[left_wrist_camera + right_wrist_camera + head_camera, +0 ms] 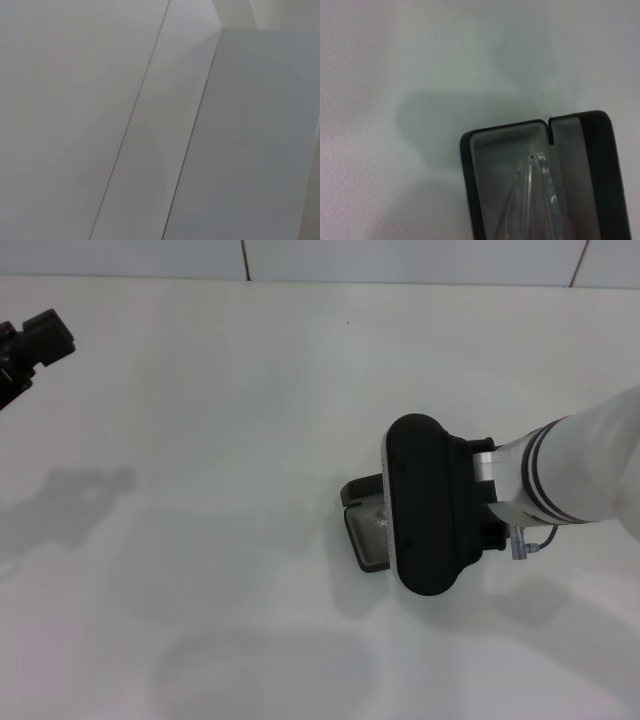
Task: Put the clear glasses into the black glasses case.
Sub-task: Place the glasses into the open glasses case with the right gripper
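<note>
the clear glasses (pixel 536 200) lie inside the black glasses case (pixel 475 190), their thin see-through temple arms resting on the grey lining, as the right wrist view shows. the case is open, its lid standing up along one long side with a narrow notch at the corner where lid and base meet. in the head view only one end of the case (pixel 362 530) shows; the rest sits straight under the right gripper (pixel 428 505), whose black body covers it from above. the glasses themselves cannot be made out in the head view.

the right arm reaches in from the right side of the table (pixel 220 440), its white forearm with a dark band at the wrist angled down and inward, so the gripper hangs directly over the case. whether its fingers are spread or closed cannot be told, and no held thing can be seen.

the left gripper (pixel 35 345) is well apart, off at the far left edge of the table, raised and idle; its finger spread cannot be told either. the left wrist view shows only plain pale wall panels.

there is one pair of glasses, one case, and two arms in view.
</note>
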